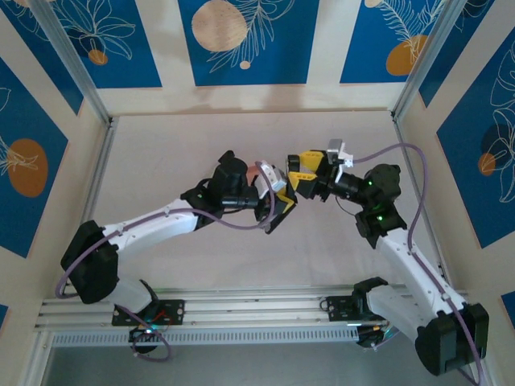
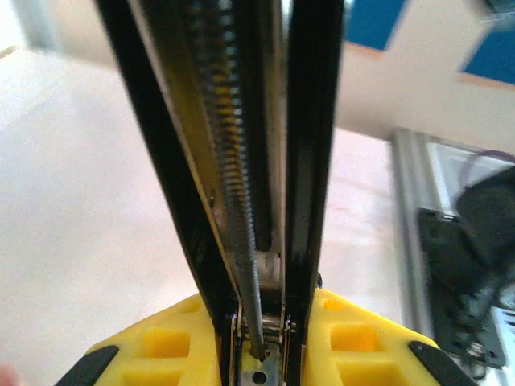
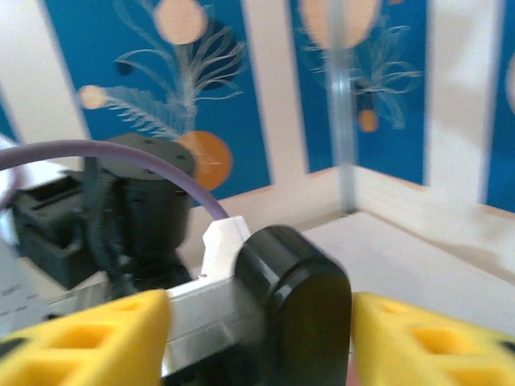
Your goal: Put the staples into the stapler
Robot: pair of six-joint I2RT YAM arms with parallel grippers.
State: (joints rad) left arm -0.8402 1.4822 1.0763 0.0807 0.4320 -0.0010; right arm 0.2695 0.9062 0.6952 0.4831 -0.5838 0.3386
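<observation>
I've got the left gripper (image 2: 261, 350) clamped on the open stapler (image 2: 310, 161), spring (image 2: 233, 161) showing. My right gripper (image 3: 261, 346) stands wide either side of its black end (image 3: 298, 293).

Soft, even light is falling on a pale beige tabletop (image 1: 201, 137), which is stretching back to a cream back wall (image 1: 322, 48). Deep blue panels (image 1: 273, 64) are hanging across that wall and both side walls, each carrying white feathery leaf drawings and an orange or peach disc. Two slanting aluminium posts (image 1: 71, 60) are framing the back corners. Along the near edge, silvery rails (image 1: 257, 310) are running side to side above a white ribbed strip (image 1: 241, 336). From the right wrist, blue leaf-patterned panels are showing blurred above a low cream ledge (image 3: 426, 205).
</observation>
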